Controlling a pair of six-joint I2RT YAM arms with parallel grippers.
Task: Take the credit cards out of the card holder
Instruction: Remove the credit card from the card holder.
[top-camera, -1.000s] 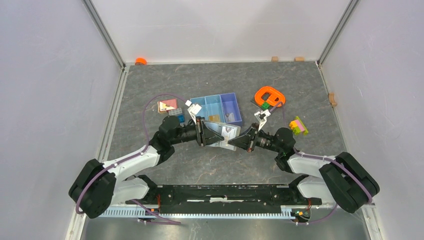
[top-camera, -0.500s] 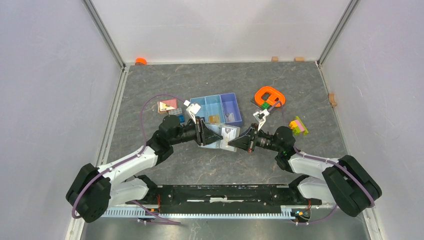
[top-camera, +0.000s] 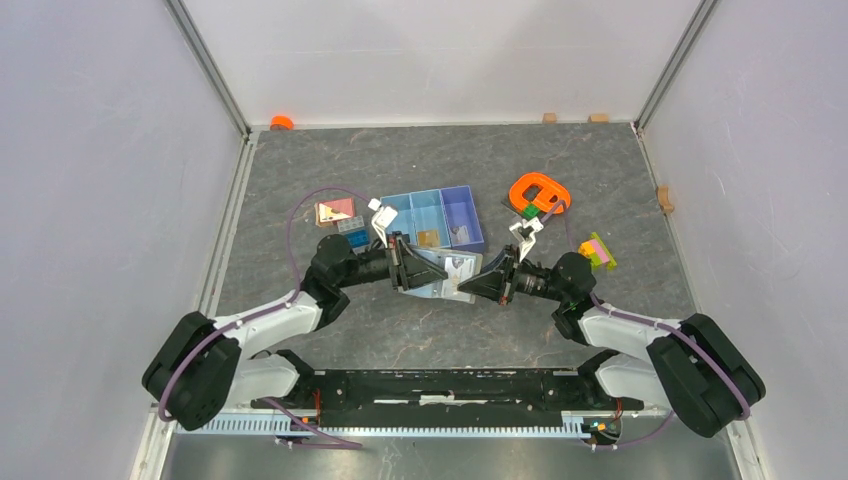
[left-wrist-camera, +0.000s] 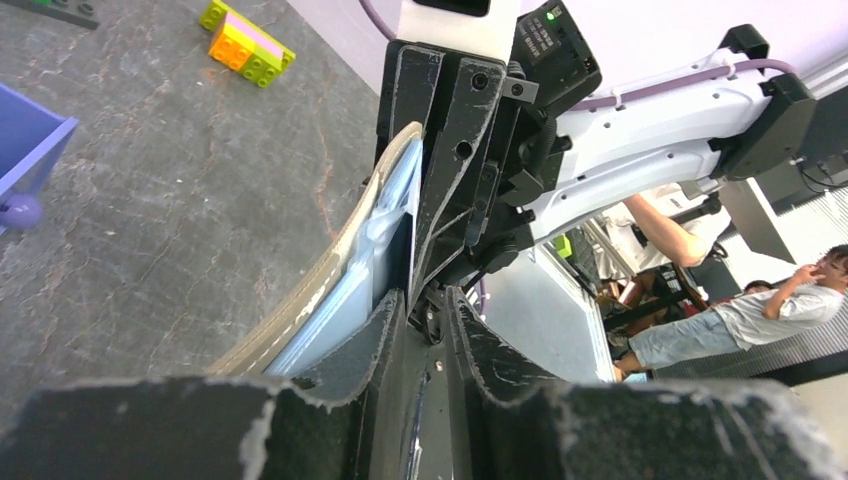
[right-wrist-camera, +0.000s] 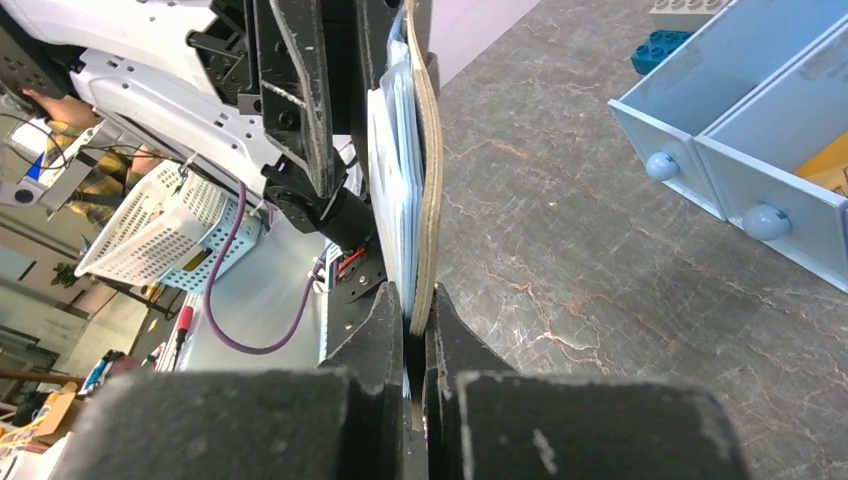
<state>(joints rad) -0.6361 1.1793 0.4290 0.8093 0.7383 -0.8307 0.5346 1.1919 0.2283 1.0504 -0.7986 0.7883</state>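
Grey marbled table (top-camera: 420, 160) is noted. Set on it: blue three-compartment tray (top-camera: 462, 208) at centre; orange clamp (top-camera: 538, 192) near its right; coloured brick stack (top-camera: 598, 250) farther right; pink-tan block (top-camera: 336, 212) left of tray; orange cap (top-camera: 282, 122) at back-left corner.

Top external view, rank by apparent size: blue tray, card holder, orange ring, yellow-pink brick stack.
1. blue tray: clearly the largest.
2. card holder and orange ring: look alike. The holder is partly hidden and held up nearer the camera, so I won't rank them.
3. brick stack: smallest.
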